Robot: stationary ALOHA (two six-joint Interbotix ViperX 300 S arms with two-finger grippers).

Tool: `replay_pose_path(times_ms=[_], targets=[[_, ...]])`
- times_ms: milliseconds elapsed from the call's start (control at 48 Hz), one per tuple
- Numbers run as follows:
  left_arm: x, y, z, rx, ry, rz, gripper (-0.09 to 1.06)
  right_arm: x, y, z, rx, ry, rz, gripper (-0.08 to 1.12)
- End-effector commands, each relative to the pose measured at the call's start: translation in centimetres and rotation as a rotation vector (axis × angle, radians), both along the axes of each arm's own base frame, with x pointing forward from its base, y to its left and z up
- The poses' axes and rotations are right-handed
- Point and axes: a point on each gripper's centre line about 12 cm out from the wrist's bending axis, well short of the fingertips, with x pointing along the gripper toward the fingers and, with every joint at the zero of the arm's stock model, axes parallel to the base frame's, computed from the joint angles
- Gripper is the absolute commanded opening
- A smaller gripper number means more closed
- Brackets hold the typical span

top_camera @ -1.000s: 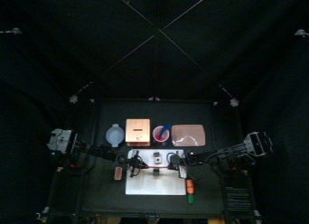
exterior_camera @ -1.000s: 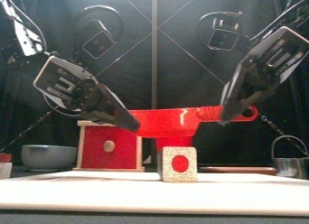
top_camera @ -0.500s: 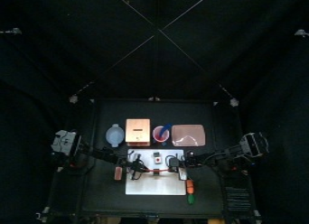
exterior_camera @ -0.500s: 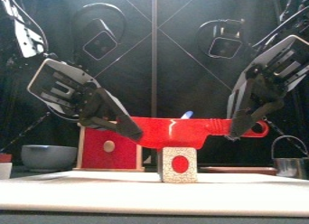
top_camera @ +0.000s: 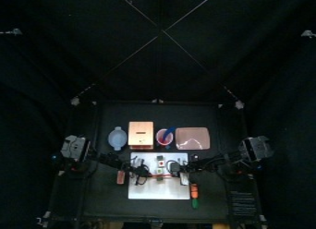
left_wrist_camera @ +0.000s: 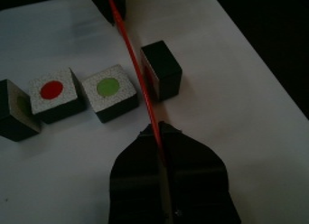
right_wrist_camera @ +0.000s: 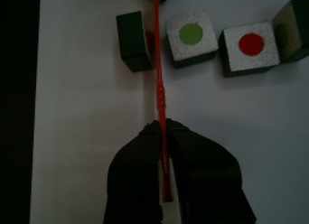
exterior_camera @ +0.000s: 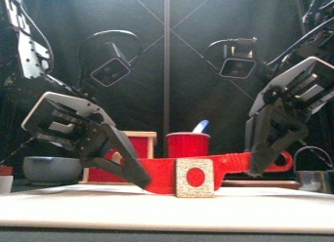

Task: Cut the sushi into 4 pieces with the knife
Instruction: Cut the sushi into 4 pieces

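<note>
Pinching the red knife (exterior_camera: 156, 172) at both ends, left gripper (left_wrist_camera: 157, 135) and right gripper (right_wrist_camera: 161, 130) hold it low; beside their tips at least three sushi pieces (right_wrist_camera: 190, 33) lie apart, so cutting looks nearly done.

High overhead view, level front close-up, two near wrist views along the shared red knife (exterior_camera: 235, 165).

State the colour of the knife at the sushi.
The knife is red; the front view shows it best.

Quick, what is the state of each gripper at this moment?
Left gripper: shut on the red knife.
Right gripper: shut on the same red knife, at its other end.
</note>
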Motion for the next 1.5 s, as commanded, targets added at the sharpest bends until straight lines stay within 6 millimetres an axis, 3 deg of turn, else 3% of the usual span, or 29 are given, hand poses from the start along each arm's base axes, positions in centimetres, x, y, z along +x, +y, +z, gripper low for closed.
replay_pose_path(times_ms=[21,292,562,854,1021,1208,1375,1500], targets=[[0.1,-1.6,-0.9,0.001,0.018,-0.031,0.21,0.7,0.2,0.2,0.011,-0.015,-0.012,0.07],[0.4,-2.1,-1.4,-0.005,0.029,-0.028,0.21,0.7,0.8,-0.8,0.023,0.014,-0.014,0.07],[0.3,-3.4,0.0,-0.011,-0.011,-0.065,0.21,1.0,2.3,-0.4,0.035,0.003,0.017,0.07],[0.7,-3.0,2.3,-0.012,-0.047,-0.052,0.25,1.1,2.0,0.4,0.033,-0.013,0.019,0.07],[0.7,-1.8,4.0,-0.006,-0.054,-0.023,0.37,0.6,1.7,1.7,0.025,-0.023,0.043,0.07],[0.8,-0.3,6.6,0.003,-0.087,0.008,0.57,0.0,1.4,3.5,0.033,-0.051,0.048,0.07],[0.5,0.7,8.8,0.006,-0.134,0.025,0.70,-1.4,1.3,3.8,0.044,-0.025,0.052,0.07],[0.0,2.5,11.0,0.021,-0.189,0.057,0.74,-2.6,0.7,3.9,0.058,-0.011,0.035,0.07]])
